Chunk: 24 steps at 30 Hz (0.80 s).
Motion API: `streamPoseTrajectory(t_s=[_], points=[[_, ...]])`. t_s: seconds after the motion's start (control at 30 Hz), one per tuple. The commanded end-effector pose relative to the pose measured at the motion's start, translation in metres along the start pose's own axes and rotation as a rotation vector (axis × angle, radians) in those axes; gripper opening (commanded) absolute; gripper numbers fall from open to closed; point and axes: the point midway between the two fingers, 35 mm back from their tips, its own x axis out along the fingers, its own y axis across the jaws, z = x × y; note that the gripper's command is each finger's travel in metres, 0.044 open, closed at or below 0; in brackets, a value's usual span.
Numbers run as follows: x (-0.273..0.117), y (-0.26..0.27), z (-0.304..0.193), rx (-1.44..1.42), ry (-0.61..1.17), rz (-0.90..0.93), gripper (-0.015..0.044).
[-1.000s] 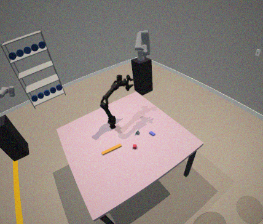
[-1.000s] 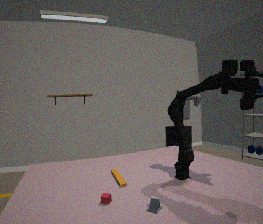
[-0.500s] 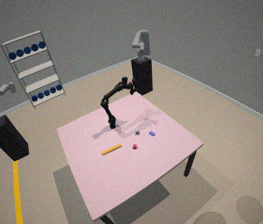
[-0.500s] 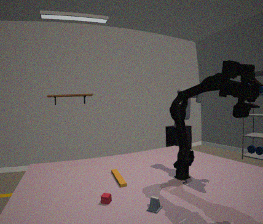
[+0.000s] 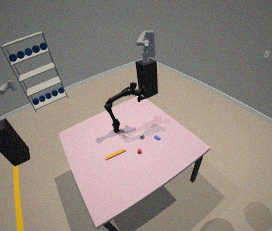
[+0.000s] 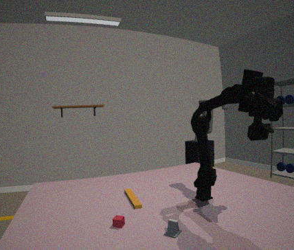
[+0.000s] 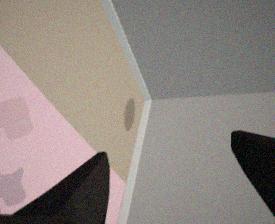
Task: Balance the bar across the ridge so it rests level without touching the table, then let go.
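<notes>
The orange bar (image 5: pixel 115 154) (image 6: pixel 132 198) lies flat on the pink table (image 5: pixel 135 184) (image 6: pixel 66 206). The small grey ridge (image 5: pixel 142 136) (image 6: pixel 173 226) stands on the table apart from the bar, with nothing on it. My gripper (image 7: pixel 170 150) is open, with nothing between its dark fingers in the wrist view. In the top view, the gripper (image 5: pixel 142 97) is held high, toward the table's far corner, well away from the bar and the ridge. Neither the bar nor the ridge shows in the wrist view.
A red cube (image 5: pixel 139 151) (image 6: pixel 118 221) sits between the bar and the table's front right edge. A blue block (image 5: pixel 157 137) lies to the right of the ridge in the top view. The arm's base (image 5: pixel 116 129) (image 6: pixel 204 194) stands on the table behind the bar and ridge.
</notes>
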Motion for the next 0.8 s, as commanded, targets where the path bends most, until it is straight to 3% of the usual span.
streamPoseTrajectory(t_s=[0.0,0.77], points=[[0.01,0.007,-0.016,0.008,0.039,0.03,0.0315],[0.047,0.043,-0.142,0.004,0.306,0.218,0.0315]])
